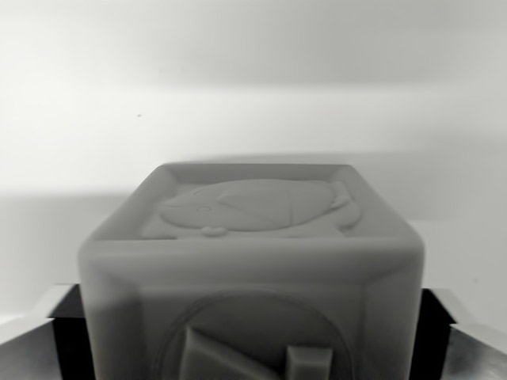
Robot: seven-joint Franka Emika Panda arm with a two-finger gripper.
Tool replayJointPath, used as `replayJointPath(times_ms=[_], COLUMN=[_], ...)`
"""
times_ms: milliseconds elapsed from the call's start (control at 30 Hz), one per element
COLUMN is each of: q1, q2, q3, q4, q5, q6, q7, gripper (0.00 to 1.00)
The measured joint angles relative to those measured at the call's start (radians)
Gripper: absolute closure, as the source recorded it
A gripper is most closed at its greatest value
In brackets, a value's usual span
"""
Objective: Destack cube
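One cube [252, 273] fills the lower middle of the wrist view, very close to the lens and slightly soft in focus. Nearest the camera, two dark finger parts show at the bottom corners, one at the wrist view's left [47, 336] and one at the wrist view's right [459, 336], with the cube sitting squarely between them. The fingers stand apart; whether their inner pads touch the cube's sides cannot be told, since the cube's front hides those faces. The key relation: the cube is centred between the fingers, so a straight squeeze would take it by its two side faces. It looks equal-sided, with no long axis to favour. Its front face carries a raised round emblem, cut off by the frame's lower edge; the top face bears a framed relief, an animal-like rounded shape. No letters, brand or label can be read. What the cube rests on is hidden below. Beyond lies a pale plain surface [87, 127] and background.
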Motion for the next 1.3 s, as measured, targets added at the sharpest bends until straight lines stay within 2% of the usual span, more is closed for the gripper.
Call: replayJointPath(times_ms=[833, 1300], q1=[0.0, 0.0], q2=[-0.003, -0.083], q3=[0.0, 0.0], q4=[-0.001, -0.022], q5=[0.0, 0.0], q6=[-0.001, -0.056], q7=[0.0, 0.0], gripper=[0.0, 0.0])
